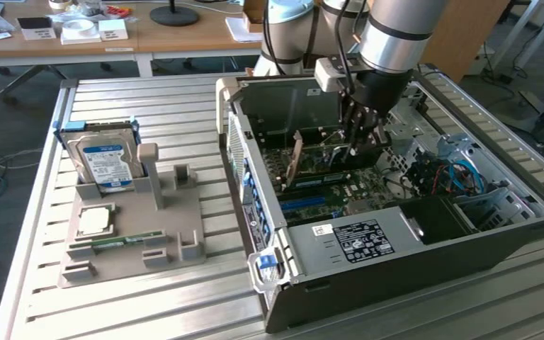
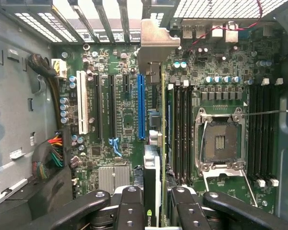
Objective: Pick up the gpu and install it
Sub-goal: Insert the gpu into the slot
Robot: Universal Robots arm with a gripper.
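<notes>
A: Wrist view showed your fingers (image 2: 130, 205) closed on the gpu (image 2: 152, 167), the card edge-on between them, its pale bracket (image 2: 156, 40) at the far end.
B: Yes, and you had it down inside the computer case (image 1: 414, 276), above the motherboard (image 2: 125, 124). Whether its edge touched, I could not tell.
A: What counted was the line. Your card's long axis ran parallel to the blue slot (image 2: 141, 105), yet you sat just beside it, on the side toward the memory slots (image 2: 182, 129).
B: Parallel, then, but seemingly not over it.
</notes>
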